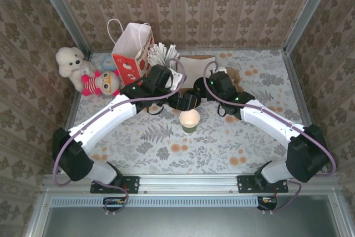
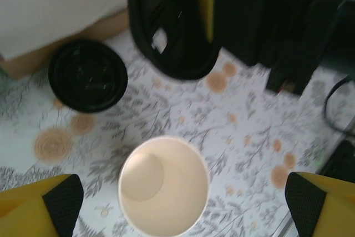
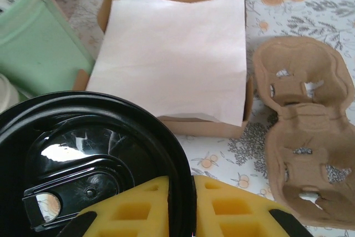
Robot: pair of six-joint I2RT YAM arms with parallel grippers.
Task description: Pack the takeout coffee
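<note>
The takeout coffee cup (image 1: 189,120) stands upright mid-table, green outside; in the left wrist view the cup (image 2: 163,187) is uncovered and cream inside. My left gripper (image 1: 184,105) hovers over it, and in the wrist view the left gripper (image 2: 186,209) is open, its fingertips (image 2: 62,202) wide on either side and clear of the rim. My right gripper (image 3: 191,209) is shut on the edge of a black lid (image 3: 83,154). That lid (image 2: 172,26) hangs tilted above the table just beyond the cup.
A second black lid (image 2: 87,74) lies flat on the table left of the held one. A cardboard box of white napkins (image 3: 172,54), a pulp cup carrier (image 3: 305,137) and a green container (image 3: 33,43) sit behind. A gift bag (image 1: 133,51) and plush toys (image 1: 72,65) stand at back left.
</note>
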